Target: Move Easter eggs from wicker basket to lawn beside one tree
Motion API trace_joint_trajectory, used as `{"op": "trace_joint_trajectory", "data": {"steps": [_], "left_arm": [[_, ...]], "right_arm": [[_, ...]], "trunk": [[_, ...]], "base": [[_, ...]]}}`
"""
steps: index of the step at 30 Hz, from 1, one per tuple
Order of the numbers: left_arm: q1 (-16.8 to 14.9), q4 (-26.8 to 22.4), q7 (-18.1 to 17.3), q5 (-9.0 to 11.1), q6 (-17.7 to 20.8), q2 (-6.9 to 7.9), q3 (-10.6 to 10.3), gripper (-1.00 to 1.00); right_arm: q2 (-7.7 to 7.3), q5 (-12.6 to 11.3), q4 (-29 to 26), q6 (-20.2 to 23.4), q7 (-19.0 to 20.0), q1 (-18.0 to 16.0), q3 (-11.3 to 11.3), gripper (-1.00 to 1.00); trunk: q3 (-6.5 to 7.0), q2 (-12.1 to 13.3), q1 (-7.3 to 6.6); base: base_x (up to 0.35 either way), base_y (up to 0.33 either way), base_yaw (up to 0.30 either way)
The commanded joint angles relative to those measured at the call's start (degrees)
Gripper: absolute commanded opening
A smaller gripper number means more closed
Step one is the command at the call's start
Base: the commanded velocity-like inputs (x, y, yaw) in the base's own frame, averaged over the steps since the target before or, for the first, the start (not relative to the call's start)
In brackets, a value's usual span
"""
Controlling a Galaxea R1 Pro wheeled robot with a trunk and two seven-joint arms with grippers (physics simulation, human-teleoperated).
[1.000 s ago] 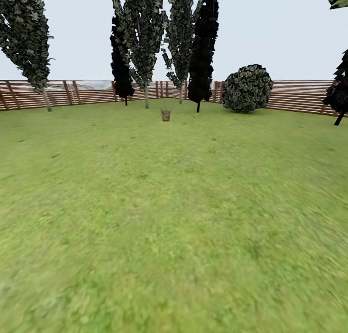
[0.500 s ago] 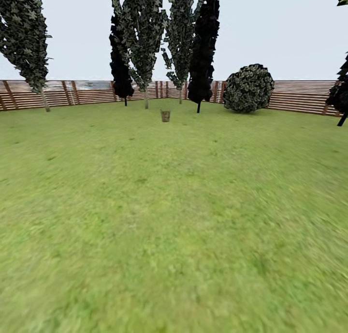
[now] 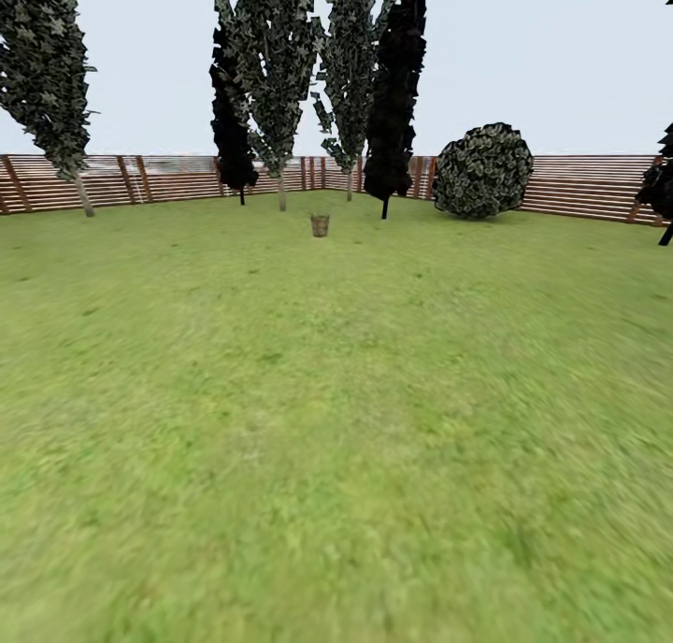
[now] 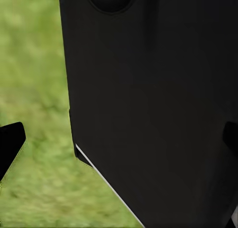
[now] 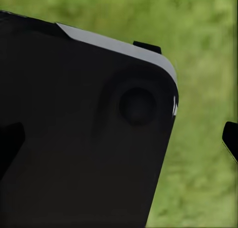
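Sitting far ahead: wicker basket [image 3: 320, 224]

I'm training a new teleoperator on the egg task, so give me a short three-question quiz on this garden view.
1. True or false: the basket stands on the lawn, in front of the trees.
2. What stands to the right of the black tree? A) a bush B) a bench C) a shed
3. Fill in: behind the trees runs a brown slatted ____.

Key: 1 true; 2 A, the round bush; 3 fence.
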Motion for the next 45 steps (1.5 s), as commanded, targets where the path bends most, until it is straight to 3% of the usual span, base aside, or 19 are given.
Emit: {"op": "trace_joint_trajectory", "data": {"steps": [1,9,17,45], "left_arm": [[0.0,0.0,0.1,0.0,0.0,-0.01,0.0,1.0],[0.0,0.0,0.1,0.0,0.0,-0.01,0.0,1.0],[0.0,0.0,0.1,0.0,-0.1,-0.01,0.0,1.0],[0.0,0.0,0.1,0.0,-0.1,-0.01,0.0,1.0]], "right_arm": [[0.02,0.1,0.1,-0.1,0.0,0.0,0.1,1.0],[0.29,0.1,0.3,-0.2,0.0,0.0,0.1,1.0],[-0.91,0.3,-0.3,-0.2,0.0,0.0,0.2,1.0],[-0.85,0.3,-0.3,-0.2,0.0,0.0,0.3,1.0]], "trunk": [[-0.05,0.0,0.03],[-0.05,0.0,0.03],[-0.05,0.0,0.03],[-0.05,0.0,0.03]], "base": [[0.323,0.0,0.0],[0.323,0.0,0.0],[0.323,0.0,0.0],[0.323,0.0,0.0]]}}
